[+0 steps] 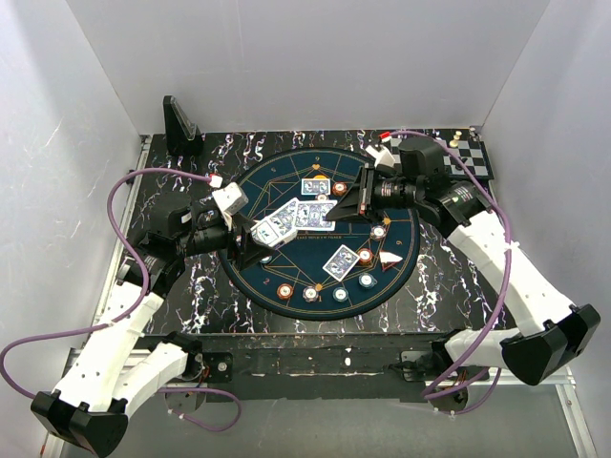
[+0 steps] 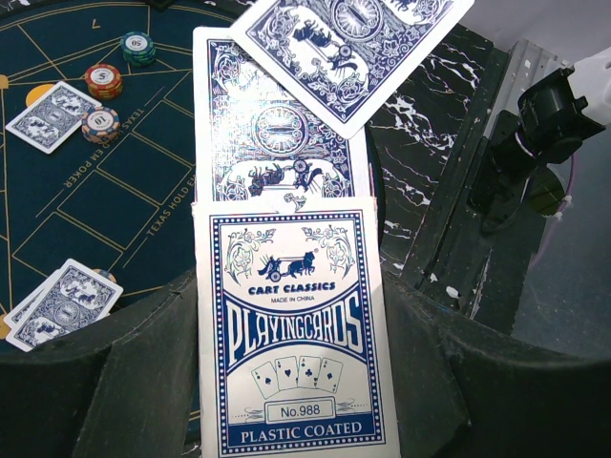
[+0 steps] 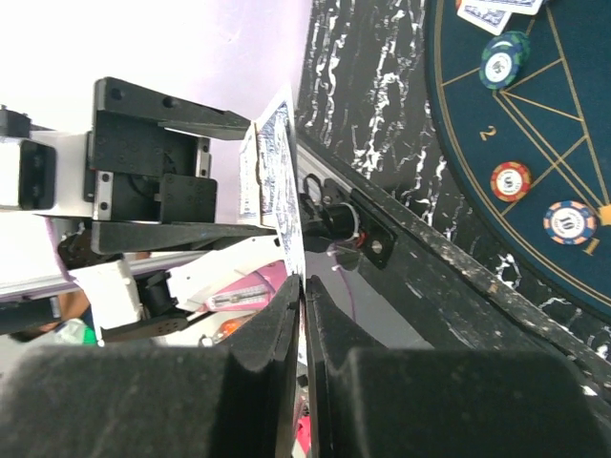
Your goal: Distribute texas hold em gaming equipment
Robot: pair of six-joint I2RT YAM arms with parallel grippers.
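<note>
My left gripper [image 1: 254, 238] is shut on a blue-and-white playing-card box [image 2: 291, 363], held over the left part of the round dark-blue mat [image 1: 272, 181]. One card [image 2: 277, 143] sticks out of the box's top. My right gripper [image 3: 305, 286] is shut on another card [image 3: 284, 162], seen edge-on; it lies just past the box in the left wrist view [image 2: 348, 48]. The right gripper [image 1: 331, 214] is apart from the box, near the mat's centre. Dealt cards [image 1: 341, 262] and several poker chips [image 1: 310, 293] lie on the mat.
A chessboard [image 1: 473, 153] sits at the back right corner. A black stand [image 1: 179, 122] is at the back left. More cards [image 1: 315, 186] and a chip [image 1: 339, 188] lie at the mat's far side. The marbled black table [image 1: 172, 191] surrounds the mat.
</note>
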